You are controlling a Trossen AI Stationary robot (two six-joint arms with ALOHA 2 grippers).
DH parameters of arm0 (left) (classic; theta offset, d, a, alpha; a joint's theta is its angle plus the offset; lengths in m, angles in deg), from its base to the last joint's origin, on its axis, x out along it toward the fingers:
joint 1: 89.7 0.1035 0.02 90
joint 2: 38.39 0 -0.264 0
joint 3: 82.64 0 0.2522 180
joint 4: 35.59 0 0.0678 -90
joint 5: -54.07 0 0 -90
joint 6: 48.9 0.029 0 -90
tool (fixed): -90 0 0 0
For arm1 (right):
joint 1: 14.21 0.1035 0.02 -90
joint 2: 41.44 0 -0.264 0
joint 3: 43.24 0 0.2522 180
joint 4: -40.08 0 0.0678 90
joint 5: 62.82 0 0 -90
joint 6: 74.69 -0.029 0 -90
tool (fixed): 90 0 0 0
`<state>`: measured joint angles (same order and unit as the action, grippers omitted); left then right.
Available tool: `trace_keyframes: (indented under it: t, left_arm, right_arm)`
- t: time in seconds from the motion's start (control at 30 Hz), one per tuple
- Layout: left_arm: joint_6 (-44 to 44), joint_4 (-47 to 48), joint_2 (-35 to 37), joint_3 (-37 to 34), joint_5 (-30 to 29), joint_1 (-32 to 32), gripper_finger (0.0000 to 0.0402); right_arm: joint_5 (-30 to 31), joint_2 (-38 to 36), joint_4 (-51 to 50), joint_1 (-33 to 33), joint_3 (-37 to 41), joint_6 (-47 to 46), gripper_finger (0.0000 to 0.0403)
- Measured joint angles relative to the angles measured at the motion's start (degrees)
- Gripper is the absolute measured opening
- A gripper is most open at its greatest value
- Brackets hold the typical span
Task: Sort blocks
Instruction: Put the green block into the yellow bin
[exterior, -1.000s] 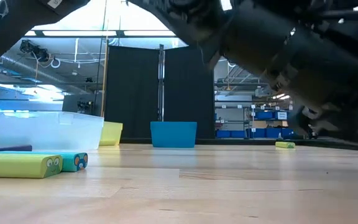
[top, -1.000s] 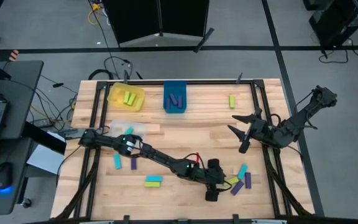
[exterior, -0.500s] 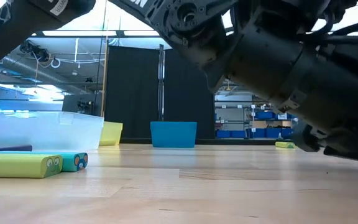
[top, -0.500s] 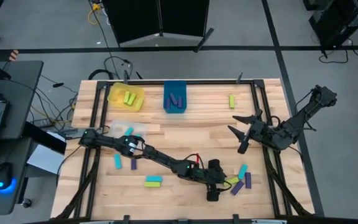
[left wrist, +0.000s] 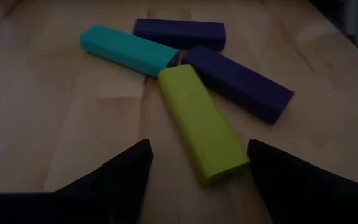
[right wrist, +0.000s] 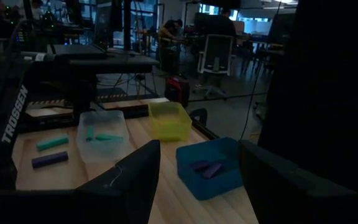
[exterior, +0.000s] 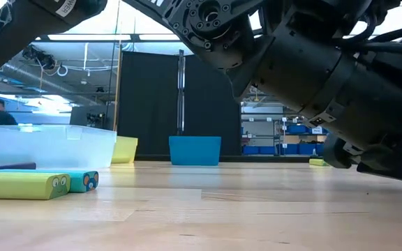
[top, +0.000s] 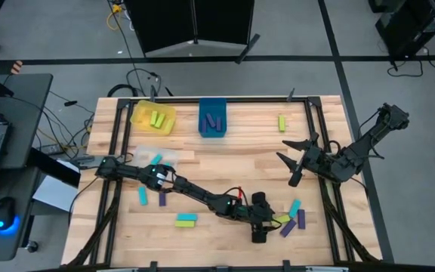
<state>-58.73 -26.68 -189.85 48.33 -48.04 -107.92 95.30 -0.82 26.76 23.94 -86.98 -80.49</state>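
Observation:
Near the table's near-right part, four blocks lie flat on the wood in a cluster: a lime block (left wrist: 201, 124), a teal block (left wrist: 129, 50) and two purple blocks (left wrist: 179, 32) (left wrist: 238, 81). My left gripper (top: 263, 220) (left wrist: 199, 152) is open and low over the table, one finger on either side of the lime block's near end. I cannot see it touching. My right gripper (top: 285, 160) (right wrist: 197, 162) is open and waits above the table's right side, away from every block.
At the far-left stand a yellow bin (top: 153, 117) holding lime blocks, a blue bin (top: 214, 119) holding purple ones and a clear bin (top: 157, 159) holding teal ones. Loose blocks: teal (top: 142, 196), purple (top: 162, 199), a lime and teal pair (top: 186, 219), and a lime one (top: 282, 122) far-right.
The left arm's wrist has come down toward the table by the block cluster, mostly in the first half second, then held. The blocks and the right arm have kept still.

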Motion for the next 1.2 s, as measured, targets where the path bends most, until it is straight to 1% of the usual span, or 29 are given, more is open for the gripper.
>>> trace_keyframes:
  t: [0.3, 0.73, 0.83, 0.97, 1.2]
  left_arm:
    - [0.3, 1.2, 0.0, 0.0, -1.6, 0.4, 0.0206]
    - [2.3, 1.6, 0.0, 0.0, -1.8, 0.6, 0.0121]
    - [3.5, 1.3, 0.0, -0.1, -1.8, 0.6, 0.0113]
    - [4.2, 0.7, 0.0, -0.1, -1.8, 0.6, 0.0115]
    - [5.2, -0.6, -0.1, -0.1, -3.7, 0.6, 0.0112]
  right_arm:
    - [0.0, 0.0, 0.0, 0.0, 0.0, 0.0, 0.0225]
    - [0.0, 0.0, 0.0, 0.0, 0.0, 0.4, 0.0225]
    - [0.0, 0.0, 0.0, 0.0, 0.0, 0.4, 0.0225]
    - [0.0, 0.0, 0.0, 0.0, 0.0, 0.4, 0.0225]
    - [0.0, 0.0, 0.5, 0.0, 0.0, 1.6, 0.0225]
